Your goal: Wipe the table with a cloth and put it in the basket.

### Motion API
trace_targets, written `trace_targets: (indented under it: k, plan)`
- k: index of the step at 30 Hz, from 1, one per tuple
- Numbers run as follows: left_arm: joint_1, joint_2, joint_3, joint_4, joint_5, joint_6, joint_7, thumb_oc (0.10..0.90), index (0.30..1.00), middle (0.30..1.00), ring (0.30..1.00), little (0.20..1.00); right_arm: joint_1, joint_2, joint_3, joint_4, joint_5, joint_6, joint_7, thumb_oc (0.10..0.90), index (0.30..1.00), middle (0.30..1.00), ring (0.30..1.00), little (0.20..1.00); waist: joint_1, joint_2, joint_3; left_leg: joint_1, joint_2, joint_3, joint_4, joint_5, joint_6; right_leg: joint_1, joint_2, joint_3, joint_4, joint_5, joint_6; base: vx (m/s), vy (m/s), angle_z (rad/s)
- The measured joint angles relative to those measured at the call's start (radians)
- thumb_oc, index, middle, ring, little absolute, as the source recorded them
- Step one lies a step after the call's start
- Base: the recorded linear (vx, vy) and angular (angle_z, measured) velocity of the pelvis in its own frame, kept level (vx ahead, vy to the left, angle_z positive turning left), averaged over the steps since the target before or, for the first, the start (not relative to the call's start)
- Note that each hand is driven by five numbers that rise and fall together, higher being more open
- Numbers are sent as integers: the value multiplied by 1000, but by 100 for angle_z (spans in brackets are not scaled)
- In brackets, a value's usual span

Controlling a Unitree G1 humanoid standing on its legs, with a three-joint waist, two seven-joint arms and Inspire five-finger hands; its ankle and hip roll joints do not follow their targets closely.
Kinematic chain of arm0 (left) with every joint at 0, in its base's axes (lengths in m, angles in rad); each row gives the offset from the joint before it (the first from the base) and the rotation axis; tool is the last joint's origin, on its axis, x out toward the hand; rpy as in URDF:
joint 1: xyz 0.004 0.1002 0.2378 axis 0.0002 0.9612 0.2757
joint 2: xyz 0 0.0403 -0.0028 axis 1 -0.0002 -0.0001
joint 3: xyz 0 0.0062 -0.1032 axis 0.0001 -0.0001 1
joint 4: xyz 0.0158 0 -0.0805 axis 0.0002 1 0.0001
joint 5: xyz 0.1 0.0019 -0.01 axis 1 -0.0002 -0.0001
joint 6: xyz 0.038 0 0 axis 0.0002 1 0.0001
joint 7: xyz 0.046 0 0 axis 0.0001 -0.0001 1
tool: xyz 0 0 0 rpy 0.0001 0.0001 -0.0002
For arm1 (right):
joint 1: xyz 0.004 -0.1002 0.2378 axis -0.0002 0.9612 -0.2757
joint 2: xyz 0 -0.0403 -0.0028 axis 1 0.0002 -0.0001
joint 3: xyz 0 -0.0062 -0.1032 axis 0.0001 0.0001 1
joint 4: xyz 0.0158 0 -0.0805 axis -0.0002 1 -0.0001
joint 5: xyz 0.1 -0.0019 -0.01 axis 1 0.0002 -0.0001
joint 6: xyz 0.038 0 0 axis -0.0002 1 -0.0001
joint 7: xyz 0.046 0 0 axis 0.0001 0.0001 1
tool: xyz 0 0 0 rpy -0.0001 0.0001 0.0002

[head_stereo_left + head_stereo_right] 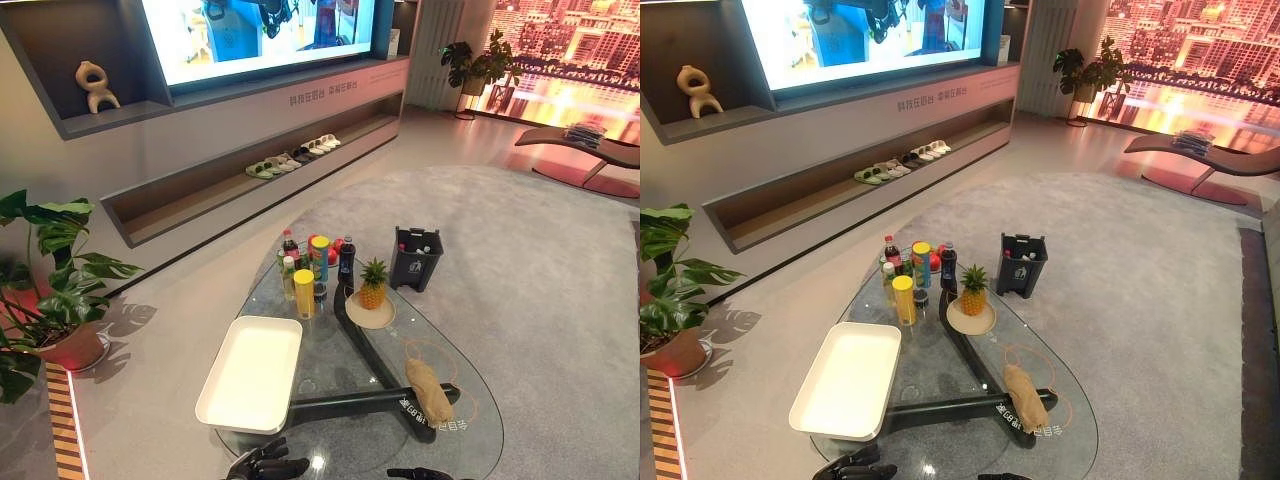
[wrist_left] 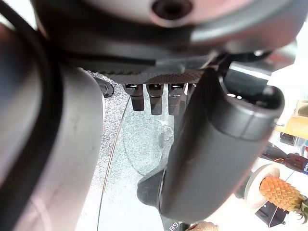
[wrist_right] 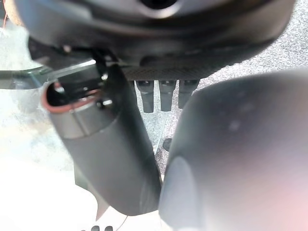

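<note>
A tan cloth (image 1: 428,388) lies bunched on the near right part of the glass table (image 1: 320,360). An empty white shallow basket (image 1: 250,370) sits on the table's near left. My left hand (image 1: 265,465) hovers at the table's near edge, just in front of the basket, its fingers (image 2: 156,98) relaxed and holding nothing. My right hand (image 1: 420,473) shows at the near edge in front of the cloth and apart from it, its fingers (image 3: 166,96) straight and empty.
A pineapple (image 1: 373,283) on a round plate and several bottles and cans (image 1: 312,265) stand at the table's far end. A dark bin (image 1: 415,257) stands on the carpet beyond. A potted plant (image 1: 45,290) is at the left.
</note>
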Motion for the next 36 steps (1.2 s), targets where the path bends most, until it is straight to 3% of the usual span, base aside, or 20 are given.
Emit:
trace_targets:
  k: [27,36]
  plan:
    - [0,0,0,0,0,0,0,800,900,900,900,900,0,0,0,0,-1,-3,0,800,900,900,900,900,0,0,0,0,0,0,0,0,0,1,0,0,0,0,0,0,0,0]
    - [0,1,0,0,-1,0,1,800,900,900,900,900,8,-1,5,-4,-3,-73,-12,800,900,900,900,900,0,0,0,-4,0,0,0,0,0,-5,0,0,0,0,0,0,0,0]
